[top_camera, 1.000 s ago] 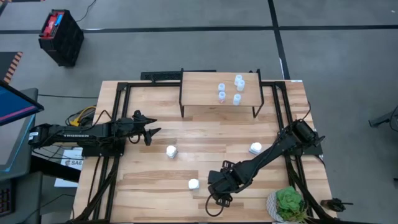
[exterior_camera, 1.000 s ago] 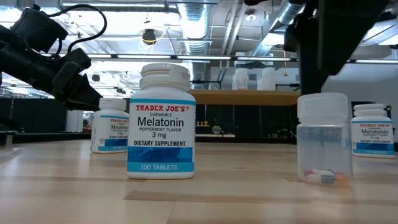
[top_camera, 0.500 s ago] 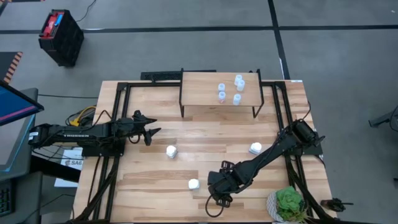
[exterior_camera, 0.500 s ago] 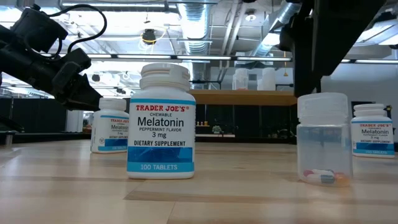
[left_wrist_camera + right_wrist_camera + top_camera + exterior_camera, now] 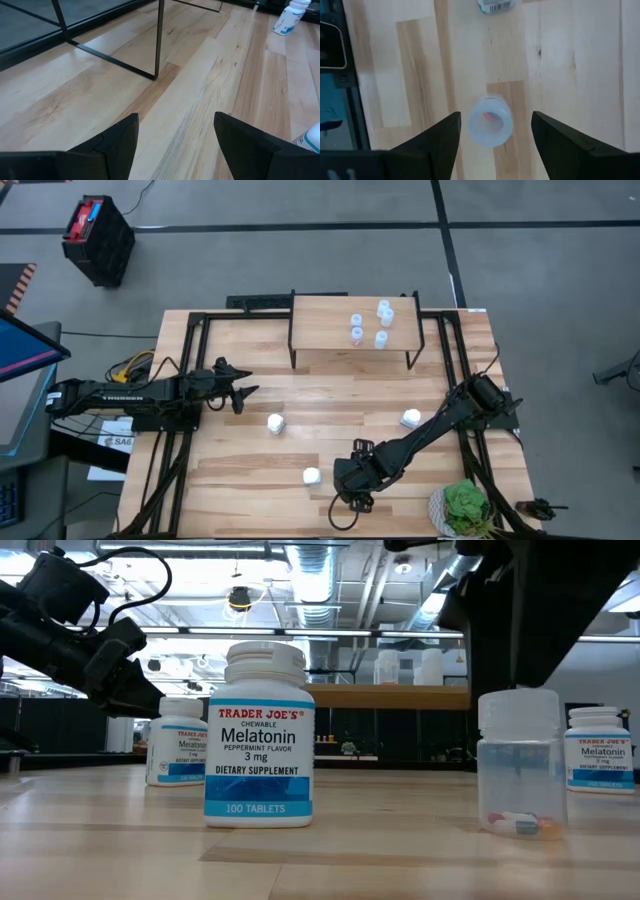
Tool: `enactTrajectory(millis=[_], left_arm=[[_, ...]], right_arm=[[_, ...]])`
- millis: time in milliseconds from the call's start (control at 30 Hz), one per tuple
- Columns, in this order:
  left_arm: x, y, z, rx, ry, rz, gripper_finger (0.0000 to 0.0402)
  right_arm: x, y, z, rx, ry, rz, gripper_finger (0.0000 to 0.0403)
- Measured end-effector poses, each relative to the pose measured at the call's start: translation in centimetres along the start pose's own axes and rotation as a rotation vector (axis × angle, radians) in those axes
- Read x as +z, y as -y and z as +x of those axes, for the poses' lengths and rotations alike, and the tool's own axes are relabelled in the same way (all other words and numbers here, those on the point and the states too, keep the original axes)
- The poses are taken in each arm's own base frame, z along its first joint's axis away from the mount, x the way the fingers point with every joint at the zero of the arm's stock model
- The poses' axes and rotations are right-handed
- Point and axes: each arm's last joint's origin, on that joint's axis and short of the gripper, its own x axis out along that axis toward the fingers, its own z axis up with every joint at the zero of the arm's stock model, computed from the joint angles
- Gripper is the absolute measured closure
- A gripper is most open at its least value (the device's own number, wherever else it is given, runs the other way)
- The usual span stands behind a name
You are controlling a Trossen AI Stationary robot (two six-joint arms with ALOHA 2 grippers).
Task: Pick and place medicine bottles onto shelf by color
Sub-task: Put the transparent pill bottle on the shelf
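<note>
The left gripper hangs near the worktop's left edge, fingers apart and empty, aimed toward the middle. Just beyond it stands one white melatonin bottle, and another stands nearer the front edge. Beside that one, the right gripper points straight down at the front edge, fingers spread wide over a clear pill bottle standing upright between them, not touching it. At the worktop's back edge the shelf carries five small clear bottles on its right half. A third white melatonin bottle stands toward the right edge, and a potted plant sits at the front right corner.
</note>
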Motion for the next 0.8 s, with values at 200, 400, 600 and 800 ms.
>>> enactTrajectory(millis=[200, 400, 600, 800], left_arm=[[0.0, 0.0, 0.0, 0.0, 0.0, 0.0, 0.0155], [0.0, 0.0, 0.0, 0.0, 0.0, 0.001, 0.0155], [0.0, 0.0, 0.0, 0.0, 0.0, 0.001, 0.0155], [0.0, 0.0, 0.0, 0.0, 0.0, 0.003, 0.0155]], right_arm=[[0.1, -0.1, 1.5, 0.004, -0.01, -0.003, 0.0137], [0.1, -0.1, 2.7, 0.05, -0.063, 0.009, 0.0137], [0.1, 0.2, 2.3, 0.033, -0.074, 0.011, 0.0137], [0.4, 0.5, 2.4, 0.032, -0.067, -0.035, 0.0152]])
